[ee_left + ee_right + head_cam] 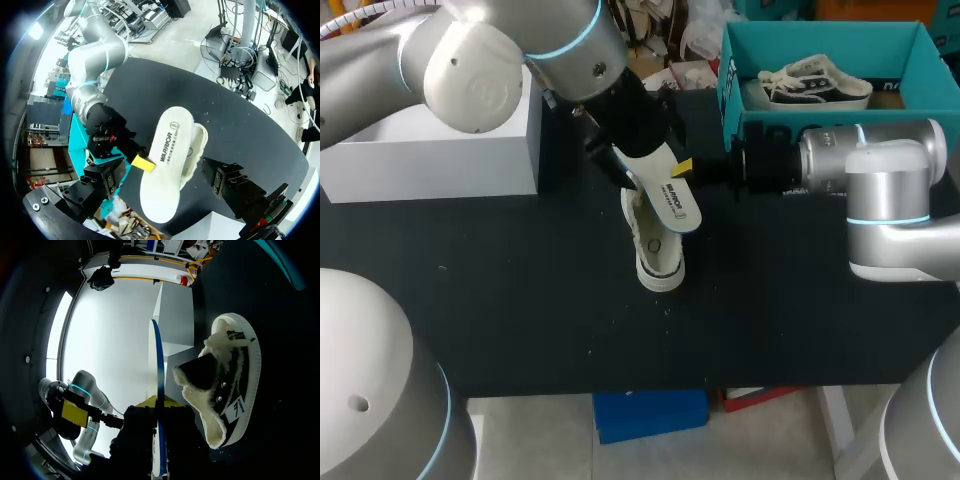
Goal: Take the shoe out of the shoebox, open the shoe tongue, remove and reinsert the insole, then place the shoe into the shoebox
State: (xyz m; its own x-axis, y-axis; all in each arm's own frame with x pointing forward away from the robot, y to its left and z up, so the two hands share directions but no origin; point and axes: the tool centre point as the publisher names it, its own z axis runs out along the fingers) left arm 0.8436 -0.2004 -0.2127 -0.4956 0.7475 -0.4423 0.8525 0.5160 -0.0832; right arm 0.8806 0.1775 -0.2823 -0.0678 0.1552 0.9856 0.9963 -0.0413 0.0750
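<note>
Black bench (520,300) carries a white shoe (658,250) at its middle, heel toward the front edge, its lining showing at the opening. A white insole (672,195) hangs tilted just above the shoe. The right end effector (685,168) grips the insole by its edge, a yellow tip on each face. The left end effector (620,160) sits at the insole's heel end; it is open. A teal shoebox (730,80) at the back right holds a second shoe (815,82).
</note>
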